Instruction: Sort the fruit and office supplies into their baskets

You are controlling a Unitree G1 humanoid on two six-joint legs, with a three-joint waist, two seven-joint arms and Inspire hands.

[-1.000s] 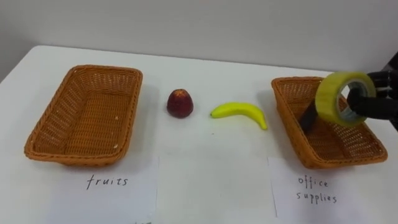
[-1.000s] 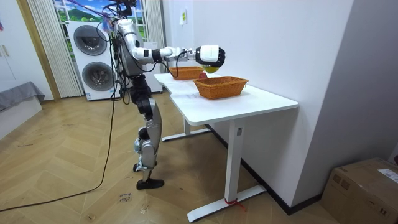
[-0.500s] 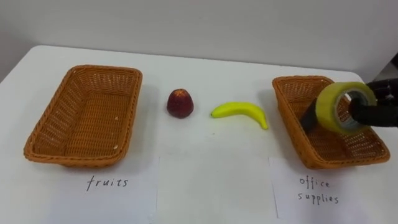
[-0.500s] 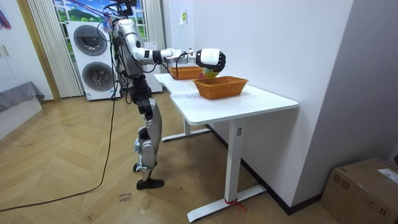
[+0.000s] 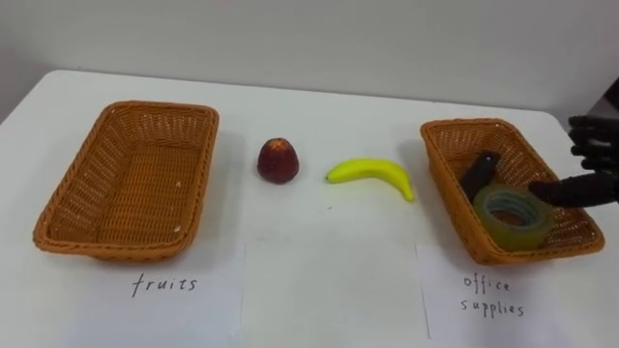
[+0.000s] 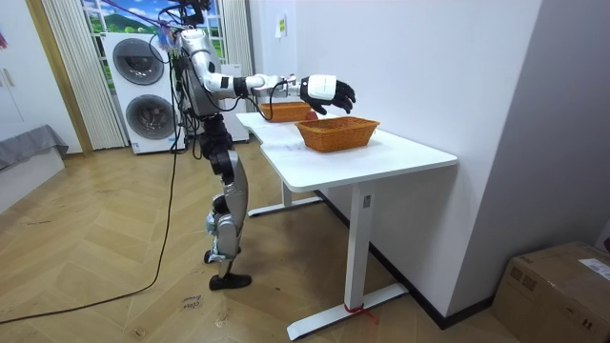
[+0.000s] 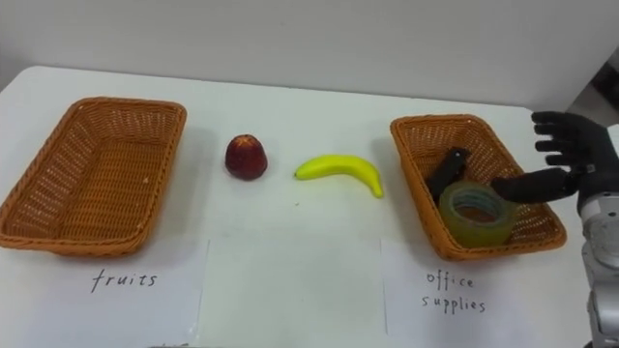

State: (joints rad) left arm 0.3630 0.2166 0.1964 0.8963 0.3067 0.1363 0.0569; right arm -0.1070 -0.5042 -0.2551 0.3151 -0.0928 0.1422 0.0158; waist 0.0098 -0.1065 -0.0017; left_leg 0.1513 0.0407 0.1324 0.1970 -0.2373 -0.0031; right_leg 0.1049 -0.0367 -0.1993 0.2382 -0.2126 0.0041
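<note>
A yellowish tape roll (image 5: 513, 215) (image 7: 477, 214) lies in the right wicker basket (image 5: 452, 145) (image 7: 418, 133) above the "office supplies" label, next to a small black object (image 5: 478, 175) (image 7: 445, 170). My right hand (image 5: 588, 164) (image 7: 563, 155) hovers open over that basket's right edge, apart from the tape; it is over the near basket in the room view (image 6: 329, 91). A red apple (image 5: 278, 159) (image 7: 246, 156) and a yellow banana (image 5: 371, 175) (image 7: 339, 171) lie on the white table between the baskets. The left wicker basket (image 5: 68, 211) (image 7: 29, 213), labelled "fruits", holds nothing.
Two paper labels lie at the table's front edge: "fruits" (image 5: 166, 283) (image 7: 124, 280) and "office supplies" (image 5: 493, 295) (image 7: 453, 290). In the room view I stand at the table's (image 6: 381, 152) long side; a washing machine (image 6: 143, 81) stands behind me.
My right hand let go of the tape roll, which dropped into the office supplies basket. The hand's fingers spread open and it drew slightly right.
</note>
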